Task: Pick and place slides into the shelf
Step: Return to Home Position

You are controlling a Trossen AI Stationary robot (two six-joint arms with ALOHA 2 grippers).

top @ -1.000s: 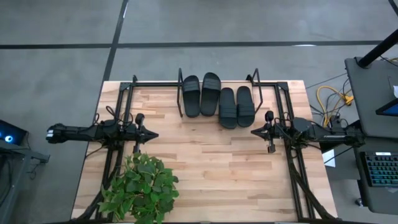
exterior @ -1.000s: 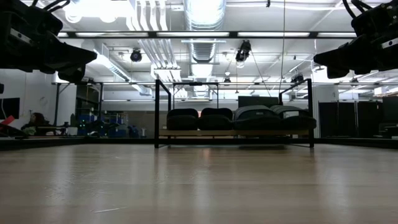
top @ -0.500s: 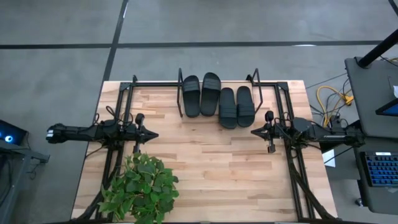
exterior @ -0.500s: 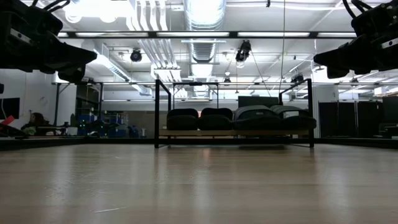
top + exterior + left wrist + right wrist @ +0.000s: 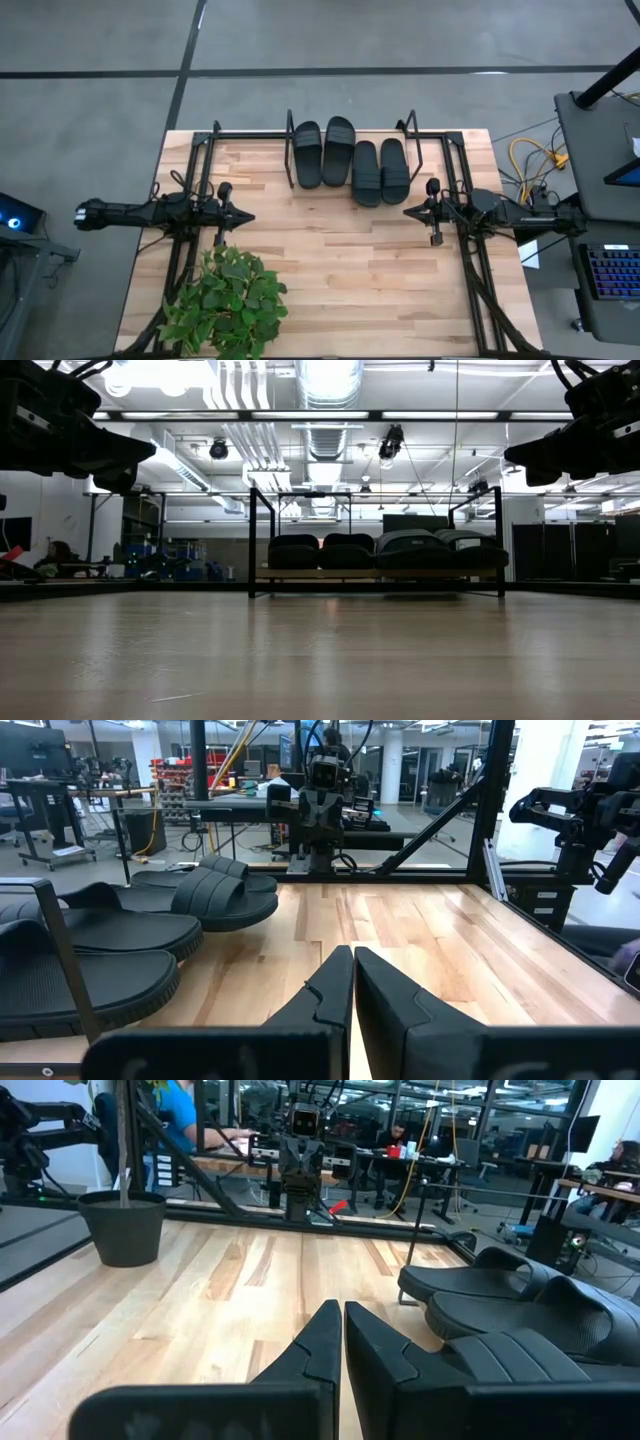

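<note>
Four slides (image 5: 352, 160) on shelf (image 5: 410, 130), 12 o'clock of surface (image 5: 340, 290). Left hand (image 5: 250, 216) at 9, right hand (image 5: 405, 211) at 3; both pinched narrow, empty. Risk: right pair sits further forward; a jolt might slide it off.

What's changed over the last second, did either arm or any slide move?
Nothing visibly changed. All four slides lie side by side on the shelf, and the left claw and right claw hang shut over the left and right sides of the table, holding nothing.
</note>
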